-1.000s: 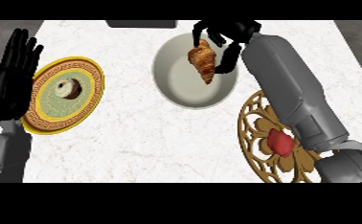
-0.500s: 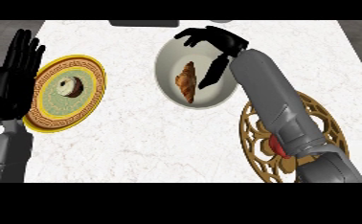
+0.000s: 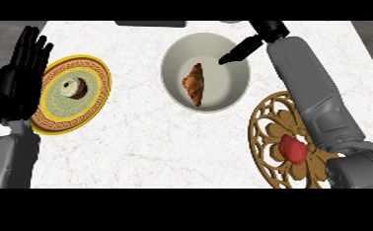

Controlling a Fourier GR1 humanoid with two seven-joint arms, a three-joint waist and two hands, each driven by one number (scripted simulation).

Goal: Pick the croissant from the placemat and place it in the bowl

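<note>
Our croissant (image 3: 194,83) lies in the white bowl (image 3: 227,89), apart from our right hand (image 3: 264,31), whose fingers (image 3: 237,53) stretch straight and empty over the rim. That hand has drawn back since the earlier frame; our left hand (image 3: 25,77) rests open.

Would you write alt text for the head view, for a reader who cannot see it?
A croissant lies in the white bowl; the open right hand hovers at its rim, the left hand rests beside a plate.
</note>
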